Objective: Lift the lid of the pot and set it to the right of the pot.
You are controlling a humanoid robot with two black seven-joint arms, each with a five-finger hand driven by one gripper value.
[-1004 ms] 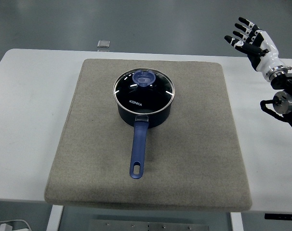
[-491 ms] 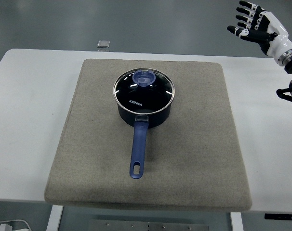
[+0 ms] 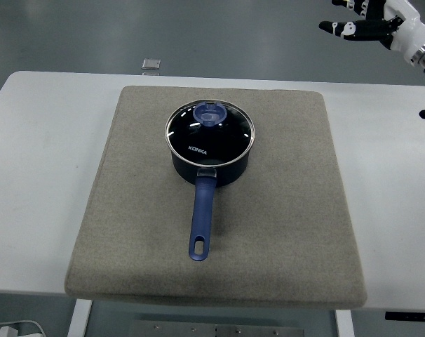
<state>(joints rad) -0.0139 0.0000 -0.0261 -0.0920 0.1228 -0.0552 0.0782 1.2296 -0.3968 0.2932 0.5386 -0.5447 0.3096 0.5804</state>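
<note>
I see a dark blue pot (image 3: pixel 211 160) sitting in the middle of the grey mat (image 3: pixel 282 210). Its glass lid (image 3: pixel 210 130) with a blue knob is on top. The long blue handle (image 3: pixel 201 217) points at me.

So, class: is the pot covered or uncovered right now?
Covered. The glass lid sits level on the pot, its blue knob on top and untouched.

- The right hand (image 3: pixel 370 24) is at the far right, raised high, partly cut off by the picture's top edge.
- Its fingers (image 3: pixel 336 28) stretch out leftward, holding nothing.
- White wrist (image 3: pixel 417 35) angles toward the right edge.
</note>
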